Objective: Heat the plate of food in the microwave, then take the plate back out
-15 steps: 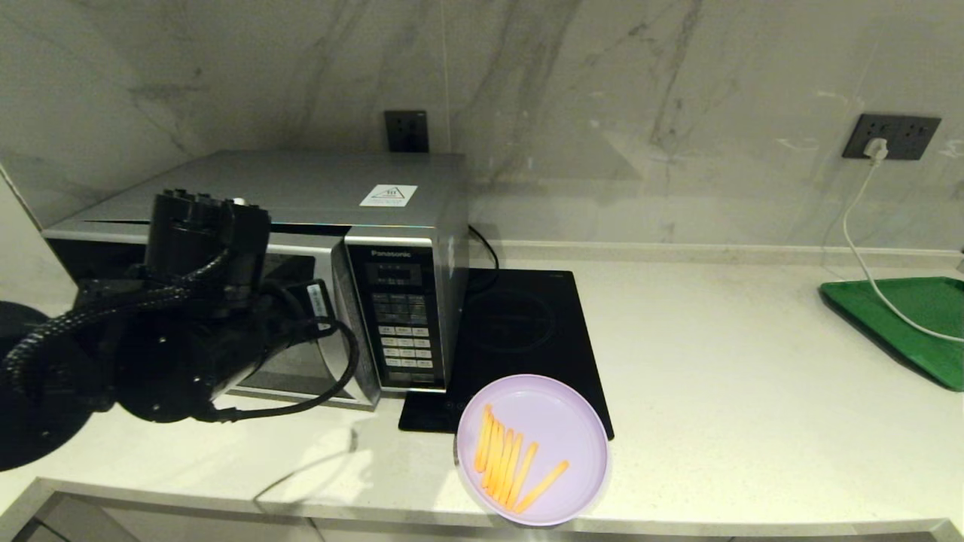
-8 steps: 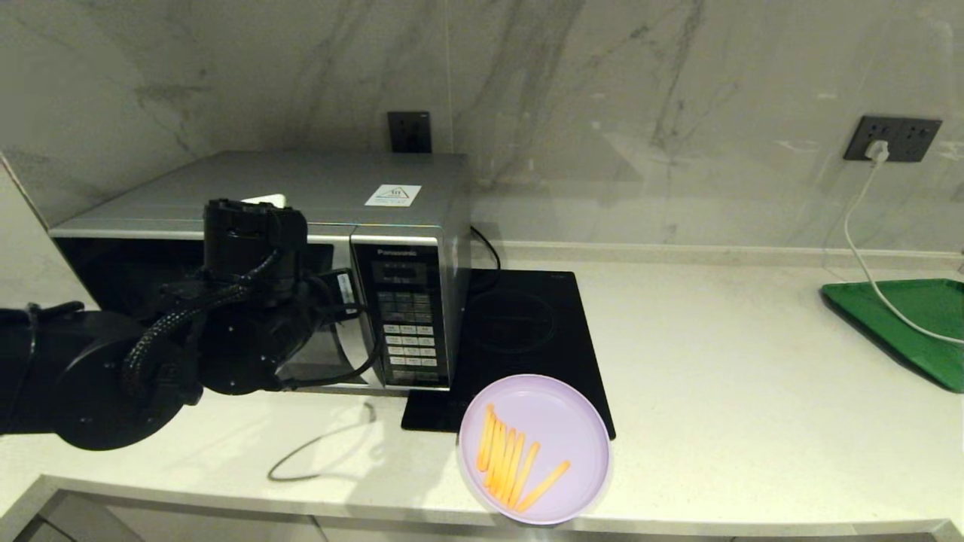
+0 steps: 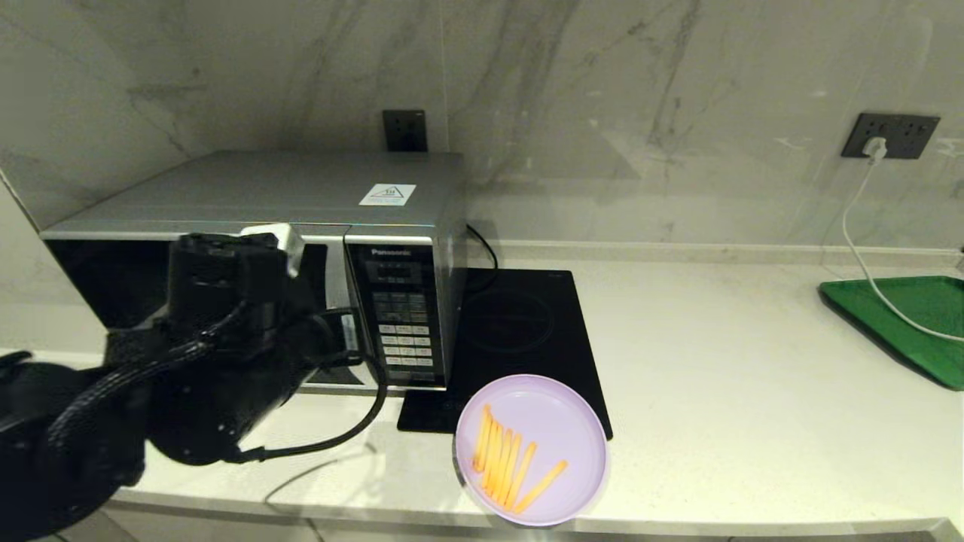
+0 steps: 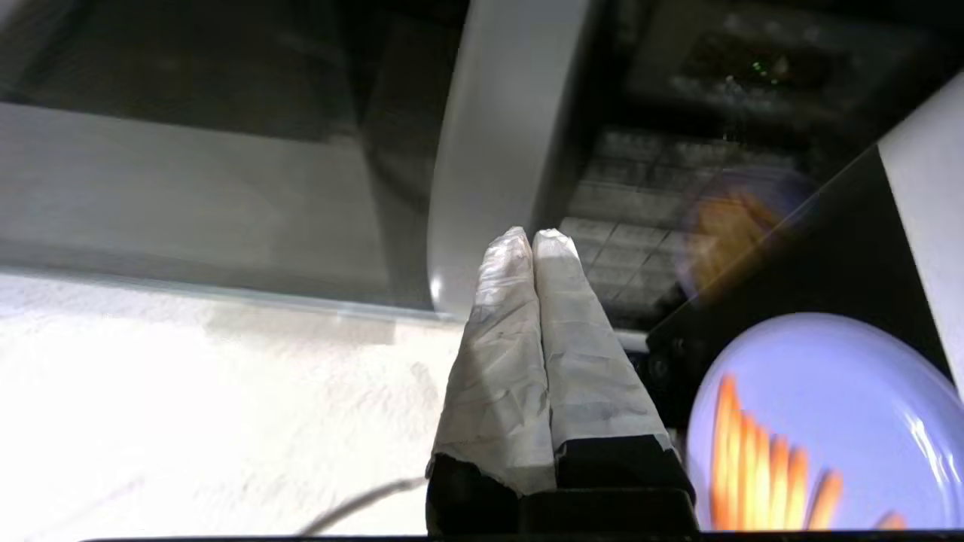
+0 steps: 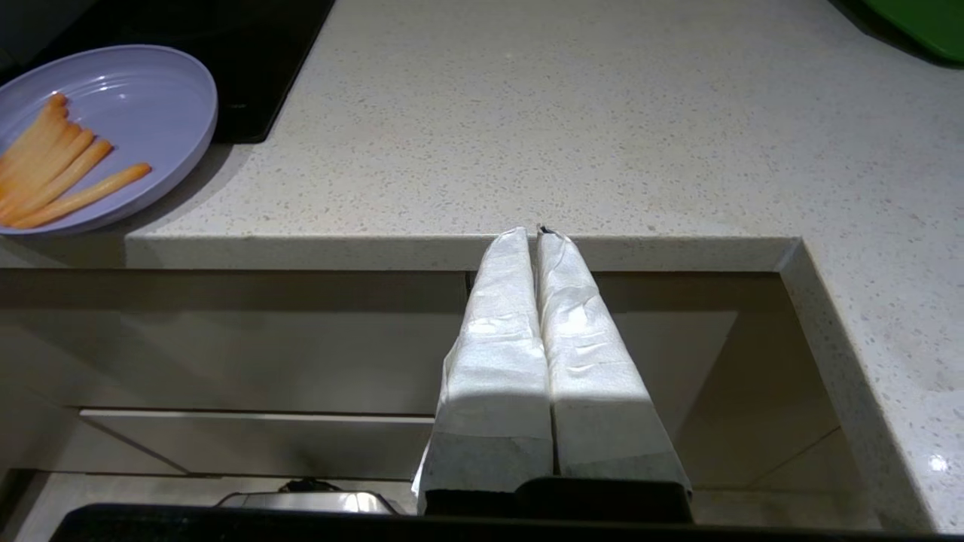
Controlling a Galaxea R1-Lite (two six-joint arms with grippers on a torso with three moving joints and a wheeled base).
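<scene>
The left claw (image 4: 533,235) is fully closed and holds nothing; its taped tips sit just before the handle strip (image 4: 482,150) of the microwave (image 3: 301,188), contact not discernible. The plate of food (image 3: 532,449) lies on the table (image 3: 753,391) to the claw's right (fries running roughly front-to-back). The right claw (image 5: 536,232), closed and empty, hangs below the table edge.

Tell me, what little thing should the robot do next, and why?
Probably keep the fingers of the left gripper shut and push the microwave door fully closed, because the door was ajar a moment ago and the plate of fries waits outside on the counter. The left gripper is right in front of that handle. The right gripper sits shut below the counter edge.
</scene>
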